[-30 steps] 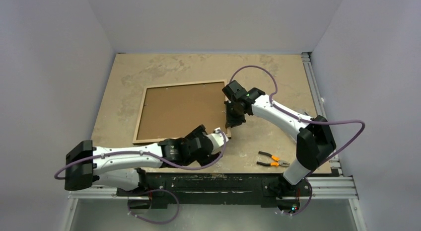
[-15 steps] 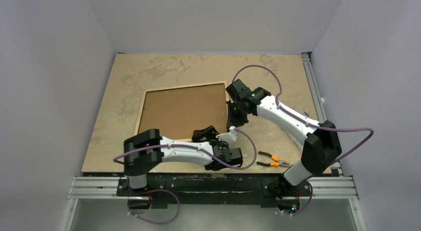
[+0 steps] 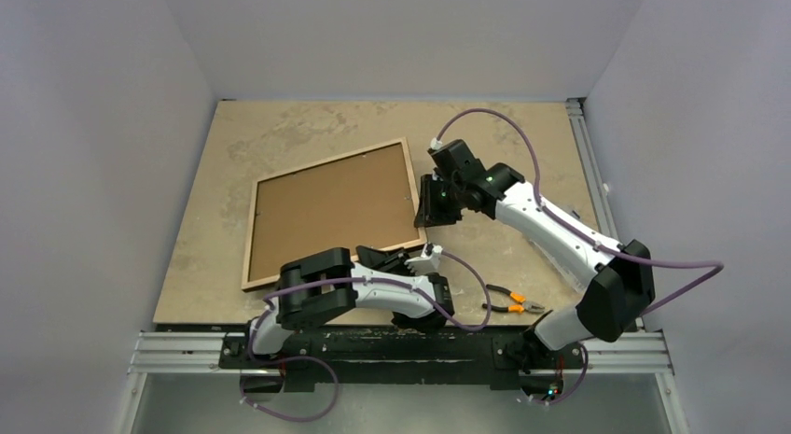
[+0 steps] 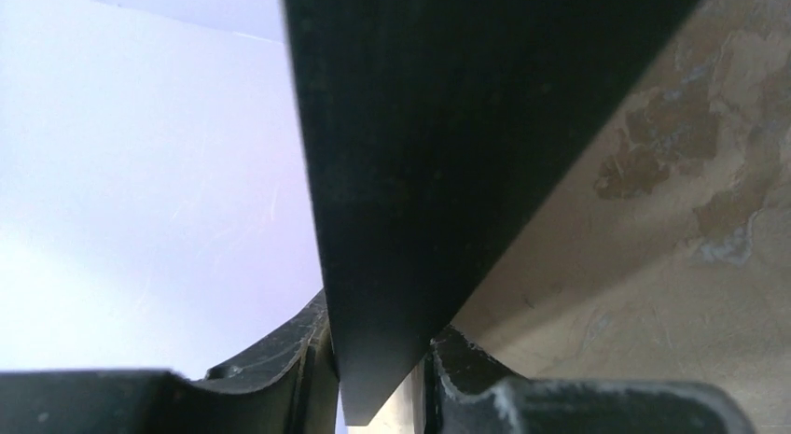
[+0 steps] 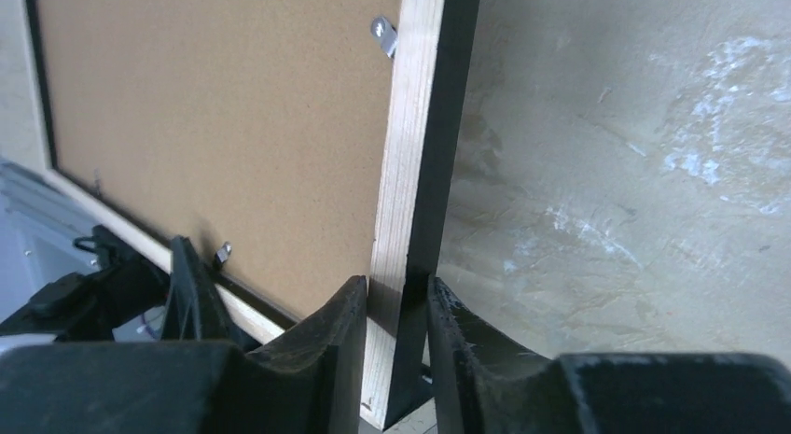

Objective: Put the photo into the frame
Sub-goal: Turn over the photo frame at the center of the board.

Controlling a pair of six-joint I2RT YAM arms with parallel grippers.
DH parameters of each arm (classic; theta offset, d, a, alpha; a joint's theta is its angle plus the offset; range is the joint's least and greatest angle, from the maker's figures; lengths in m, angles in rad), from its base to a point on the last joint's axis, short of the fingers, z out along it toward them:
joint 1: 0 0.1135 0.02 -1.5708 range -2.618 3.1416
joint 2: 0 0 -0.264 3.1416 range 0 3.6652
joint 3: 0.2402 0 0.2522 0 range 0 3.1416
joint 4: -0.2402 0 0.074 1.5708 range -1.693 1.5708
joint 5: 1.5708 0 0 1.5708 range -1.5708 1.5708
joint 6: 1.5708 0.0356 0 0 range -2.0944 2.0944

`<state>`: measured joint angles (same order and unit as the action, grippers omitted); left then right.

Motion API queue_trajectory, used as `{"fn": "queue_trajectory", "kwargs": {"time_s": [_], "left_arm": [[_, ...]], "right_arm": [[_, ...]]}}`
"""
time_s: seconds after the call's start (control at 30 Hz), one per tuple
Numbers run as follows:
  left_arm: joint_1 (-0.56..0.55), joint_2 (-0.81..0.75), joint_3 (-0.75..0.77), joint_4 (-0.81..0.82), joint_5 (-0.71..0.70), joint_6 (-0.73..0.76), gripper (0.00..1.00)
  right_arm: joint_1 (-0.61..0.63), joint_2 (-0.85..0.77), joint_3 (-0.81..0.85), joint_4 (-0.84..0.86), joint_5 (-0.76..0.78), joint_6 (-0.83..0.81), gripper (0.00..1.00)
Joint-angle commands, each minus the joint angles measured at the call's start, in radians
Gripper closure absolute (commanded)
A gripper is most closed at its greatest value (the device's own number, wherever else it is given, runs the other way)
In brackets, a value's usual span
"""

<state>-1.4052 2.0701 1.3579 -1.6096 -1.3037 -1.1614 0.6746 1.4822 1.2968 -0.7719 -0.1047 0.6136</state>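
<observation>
Holding the frame (image 3: 332, 161) with both arms is the step in hand, I am judging, probably in order to lift or turn it. The frame is being held back-up above the left middle of the surface (image 3: 280, 126). It is rotated, so its near left corner is pointing toward the near edge. The brown backing board (image 3: 326, 215) is sitting inside the rails, and a small metal tab (image 5: 382, 35) is reaching over it. The photo is not showing in any view, and I cannot tell whether it is lying under the board.

The right pincer (image 5: 396, 299) is gripping the right rail, with one finger pressing the light wood side and the other the black side. The left pincer (image 4: 378, 359) is narrow and is pinching the near rail of the frame around its middle.

To do this well, both arms should be moving together at one speed. Both grips are sitting on adjoining sides, so the far left rail will be acting as a long lever. The rails are thin, so any twisting between the two pincers is risking a slip or a crack. The pliers (image 3: 511, 301) are lying toward the near right corner of the surface, so the frame should be swinging away from them.
</observation>
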Motion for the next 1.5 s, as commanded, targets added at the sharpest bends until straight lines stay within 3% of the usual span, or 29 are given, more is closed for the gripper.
{"fn": "queue_trajectory", "kwargs": {"time_s": [0.0, 0.13, 0.23, 0.5, 0.63, 0.77, 0.83, 0.9, 1.03, 1.33, 1.47], "left_arm": [[0.008, -0.087, 0.063, -0.182, -0.085, -0.276, 0.97], [0.007, -0.115, 0.057, -0.182, -0.078, -0.259, 0.98], [0.005, -0.133, 0.055, -0.182, -0.070, -0.254, 0.99], [-0.004, -0.144, 0.072, -0.176, -0.061, -0.234, 1.00], [-0.010, -0.147, 0.070, -0.177, -0.053, -0.233, 1.00], [-0.019, -0.150, 0.073, -0.176, -0.047, -0.228, 1.00], [-0.023, -0.151, 0.073, -0.166, -0.044, -0.219, 1.00], [-0.023, -0.154, 0.068, -0.137, -0.038, -0.187, 1.00], [-0.025, -0.175, 0.050, -0.042, -0.016, -0.091, 0.98], [-0.025, -0.289, -0.066, 0.347, 0.121, 0.258, 0.82], [-0.024, -0.317, -0.099, 0.442, 0.186, 0.335, 0.75]], "right_arm": [[-0.028, -0.039, -0.024, -0.036, -0.071, -0.012, 0.64], [-0.104, -0.106, -0.055, 0.019, -0.169, -0.015, 0.35], [-0.183, -0.177, -0.112, 0.093, -0.272, -0.012, 0.22], [-0.266, -0.254, -0.335, 0.532, -0.643, 0.183, 0.18], [-0.265, -0.216, -0.392, 0.704, -0.711, 0.265, 0.20], [-0.264, -0.160, -0.401, 0.823, -0.729, 0.336, 0.27], [-0.264, -0.133, -0.396, 0.864, -0.736, 0.367, 0.43], [-0.264, -0.117, -0.395, 0.892, -0.748, 0.389, 0.68], [-0.264, -0.103, -0.384, 0.884, -0.750, 0.389, 0.99], [-0.265, -0.120, -0.374, 0.789, -0.717, 0.347, 1.00], [-0.269, -0.135, -0.358, 0.774, -0.707, 0.352, 1.00]]}}
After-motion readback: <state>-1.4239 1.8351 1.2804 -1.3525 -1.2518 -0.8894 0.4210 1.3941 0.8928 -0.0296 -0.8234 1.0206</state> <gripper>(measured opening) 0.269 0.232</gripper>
